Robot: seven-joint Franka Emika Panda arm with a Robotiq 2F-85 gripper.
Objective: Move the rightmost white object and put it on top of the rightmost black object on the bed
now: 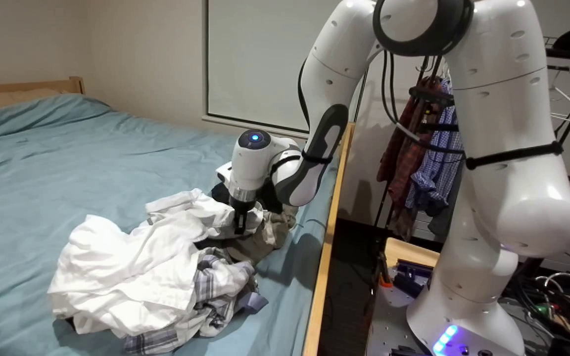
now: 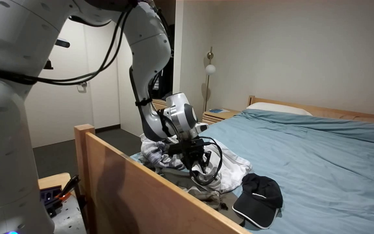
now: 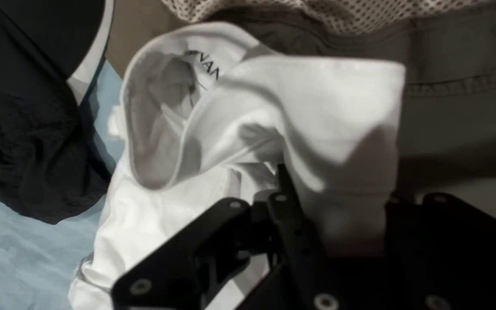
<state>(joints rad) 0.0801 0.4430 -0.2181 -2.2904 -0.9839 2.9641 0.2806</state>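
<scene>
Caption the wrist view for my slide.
A white garment partly between the nearly closed fingers of the end effector, a black cap beside it on blue bedding.

At the upper left of the wrist view, the black cap [image 3: 37, 112] was cut off by the left and top edges. Lettering [image 3: 208, 67] inside the white garment [image 3: 205, 146], above centre, ran behind a fold, its first letters too blurred to read. The gripper [image 3: 338, 185] was cropped along the bottom, the fingertip toward the right lost behind that garment. Near the middle of an exterior view, the arm [image 1: 337, 59] hid much of the cap. In an exterior view, a wooden board [image 2: 148, 195] partly hid the olive garment [image 2: 179, 177].
</scene>
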